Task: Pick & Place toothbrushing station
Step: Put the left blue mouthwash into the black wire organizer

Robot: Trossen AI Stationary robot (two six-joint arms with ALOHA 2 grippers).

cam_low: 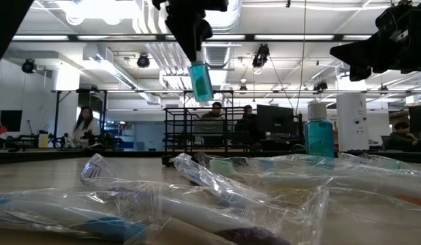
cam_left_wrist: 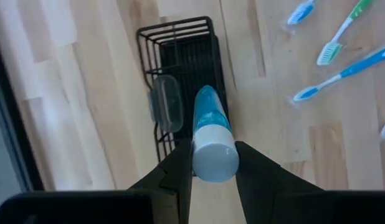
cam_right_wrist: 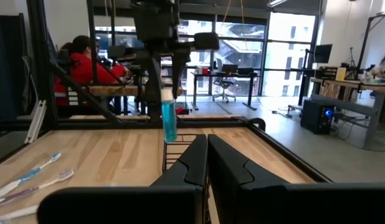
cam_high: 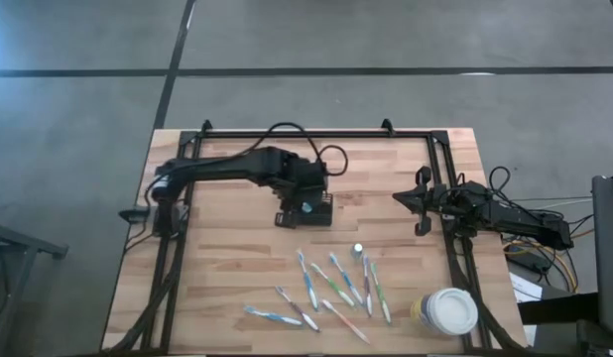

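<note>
The toothbrushing station, a black wire-mesh caddy point(cam_high: 318, 217), stands on the wooden table near its middle; it also shows in the left wrist view point(cam_left_wrist: 180, 56), with a clear case point(cam_left_wrist: 166, 102) in it. My left gripper point(cam_high: 305, 201) is above the caddy, shut on a blue tube with a white cap point(cam_left_wrist: 211, 134). The tube hangs over the caddy in the low view point(cam_low: 200, 80) and in the right wrist view point(cam_right_wrist: 169, 121). My right gripper point(cam_high: 418, 201) waits shut and empty near the table's right edge. My left gripper pinches the tube's white cap end point(cam_left_wrist: 214, 158) between its two fingers, one on either side. The fingers come from above, pointing down. The tube hangs upright below them, cap up and blue end point(cam_low: 201, 88) down, lifted clear above the caddy.
Several wrapped toothbrushes point(cam_high: 336, 283) lie toward the table's near edge, right of the middle. A small blue bottle point(cam_high: 357, 250) stands among them, also in the low view point(cam_low: 319, 136). A round white-lidded tub point(cam_high: 450, 310) stands at the near right corner. People sit in the room beyond.
</note>
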